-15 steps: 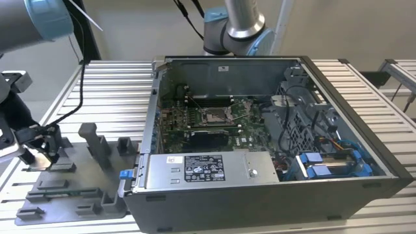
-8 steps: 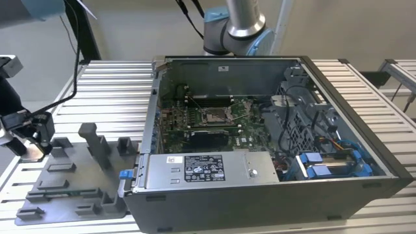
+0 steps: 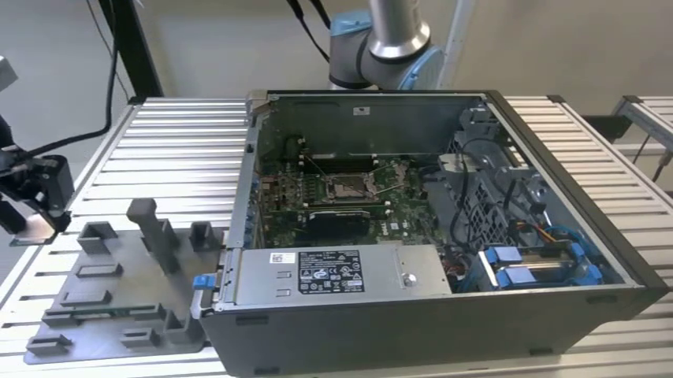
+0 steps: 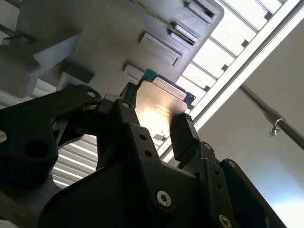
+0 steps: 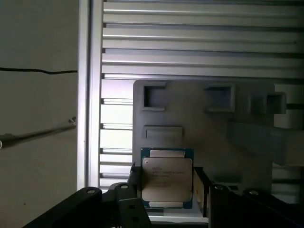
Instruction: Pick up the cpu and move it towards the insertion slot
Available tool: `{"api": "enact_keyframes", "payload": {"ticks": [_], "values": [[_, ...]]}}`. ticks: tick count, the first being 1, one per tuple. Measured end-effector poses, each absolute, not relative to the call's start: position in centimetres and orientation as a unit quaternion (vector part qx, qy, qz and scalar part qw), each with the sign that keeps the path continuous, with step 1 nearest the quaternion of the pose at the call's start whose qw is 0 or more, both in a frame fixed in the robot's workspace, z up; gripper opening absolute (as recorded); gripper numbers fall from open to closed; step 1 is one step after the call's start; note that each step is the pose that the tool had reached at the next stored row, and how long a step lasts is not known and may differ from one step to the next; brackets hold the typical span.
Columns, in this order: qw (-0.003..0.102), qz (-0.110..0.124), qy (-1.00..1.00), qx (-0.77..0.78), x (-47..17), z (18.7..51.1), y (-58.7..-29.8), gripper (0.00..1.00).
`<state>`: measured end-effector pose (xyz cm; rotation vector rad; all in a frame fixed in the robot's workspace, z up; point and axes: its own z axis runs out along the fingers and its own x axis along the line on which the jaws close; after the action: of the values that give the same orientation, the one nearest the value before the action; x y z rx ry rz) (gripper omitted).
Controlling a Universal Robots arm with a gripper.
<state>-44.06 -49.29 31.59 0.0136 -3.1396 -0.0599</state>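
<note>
The hand [image 4: 158,119] clamps the cpu [image 4: 161,97] near the tray [image 4: 118,28].

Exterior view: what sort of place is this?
Most likely a robotics lab bench for computer assembly: an opened computer case lies on a slatted metal table, a grey fixture tray sits beside it, and a robot arm stands behind. The pincer grips the cpu.

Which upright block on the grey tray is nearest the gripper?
The short block at the exterior view's left end of the row, beside the tall block. The gripper, shut on the cpu, hangs just beyond it on that side.
</note>
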Motion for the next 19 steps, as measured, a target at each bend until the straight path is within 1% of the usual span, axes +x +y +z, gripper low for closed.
{"api": "enact_keyframes", "payload": {"ticks": [19], "values": [[0.002,-0.019,-1.000,0.004,-44.1,40.2,-49.3,0.00]]}}
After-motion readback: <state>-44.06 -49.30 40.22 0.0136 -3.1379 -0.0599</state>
